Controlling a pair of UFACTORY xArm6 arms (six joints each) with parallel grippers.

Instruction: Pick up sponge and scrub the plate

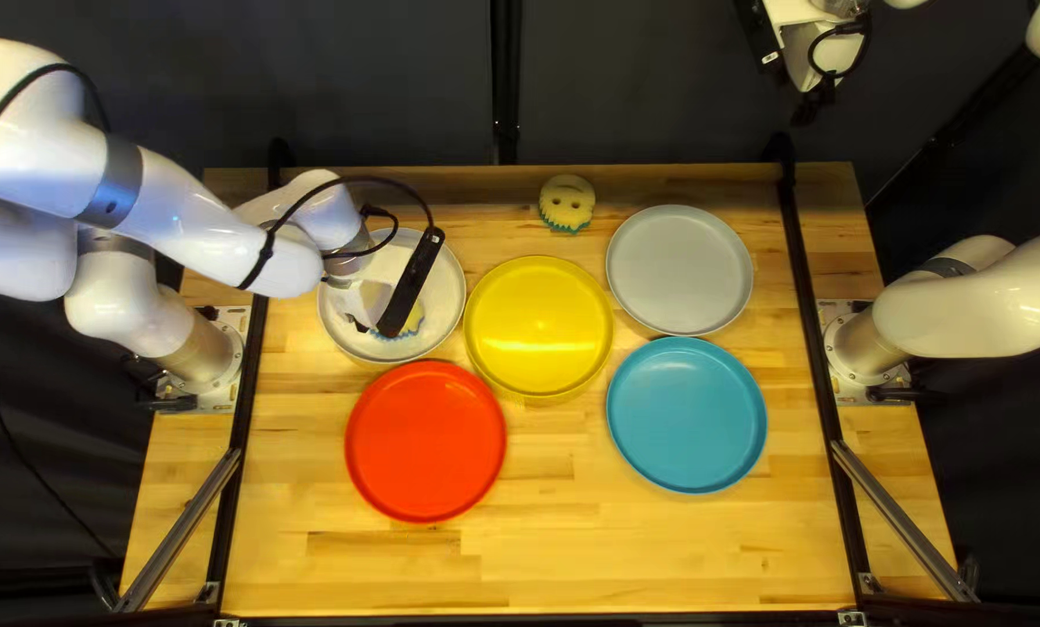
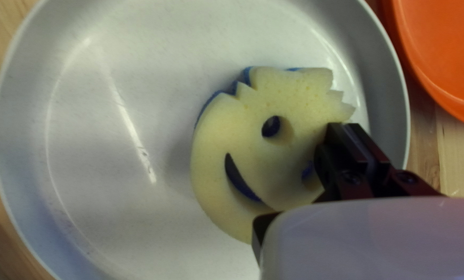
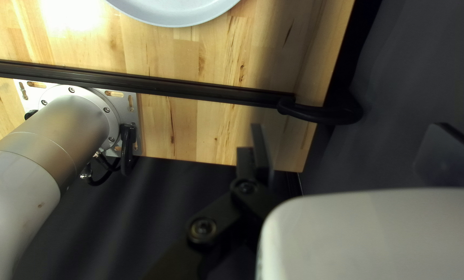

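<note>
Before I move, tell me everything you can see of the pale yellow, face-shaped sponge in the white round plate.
The sponge is a roundish foam face, pale yellow above a blue layer, with a spiky hair edge, round eye holes and a curved mouth slot. It lies face up, off-centre in the plate, toward the red plate. My left gripper, shut, covers one edge; whether it touches, I cannot tell.

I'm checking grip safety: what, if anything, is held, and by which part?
The sponge, pinched by the left claw at its jagged edge, beside one eye hole. The right claw is open and holds nothing.
</note>
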